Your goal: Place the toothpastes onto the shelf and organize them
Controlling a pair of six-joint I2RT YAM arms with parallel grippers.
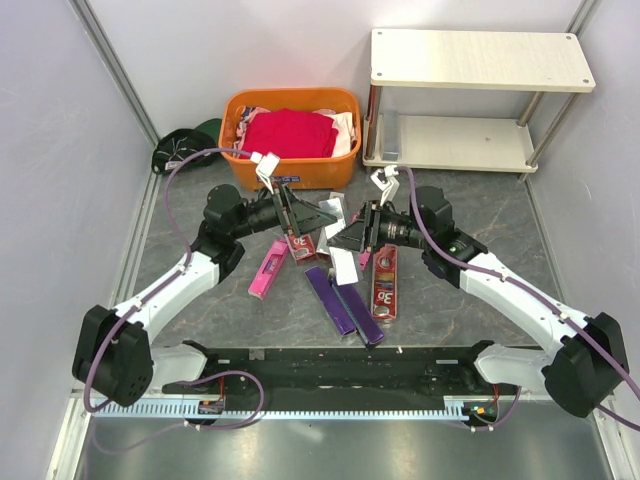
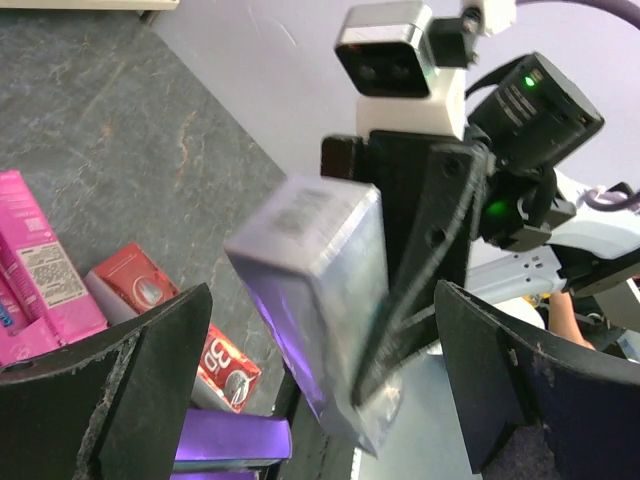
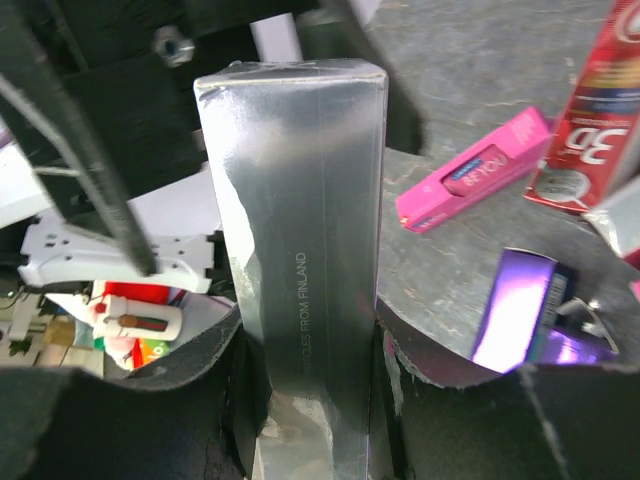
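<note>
At counter centre, top view: 2 arms meet, left end effector (image 1: 318,218) and right end effector (image 1: 345,235) tip to tip. What sits btw them is mostly hidden here.
- Shelf (image 1: 480,60) x1, far right, 2 boards. 1 shelved silver box (image 1: 390,133) lies at left end of lower board.
- Loose toothpastes on counter (image 1: 500,200), 7 countable:
  - 2 pink boxes (image 1: 268,268)
  - 2 purple, side by side: left purple box (image 1: 328,298), right purple box (image 1: 358,312)
  - 1 long red box (image 1: 385,282), just right of the purple pair
  - 1 second red box (image 1: 300,245), partly under left end effector
  - 1 pale box (image 1: 345,265), behind the held silver box
- Orange basket (image 1: 290,170) x1, left of shelf, w/ 1 red cloth (image 1: 290,133) inside.
- Dark cap (image 1: 185,145) x1, left of basket.

Left wrist view: its 2 fingers (image 2: 150,390) stand wide apart, touching nothing. Btw them is 1 held silver box (image 2: 310,290), tilted, blurred, off the counter, gripped by right end effector opposite. Below on counter: 2 red box ends, 2 purple, pink at left edge.

Right wrist view: right end effector clamped on held silver box, 1 pc, running lengthwise out from the fingers, wrap shiny. Behind it on counter: 1 pink, 1 red, 2 purple.
</note>
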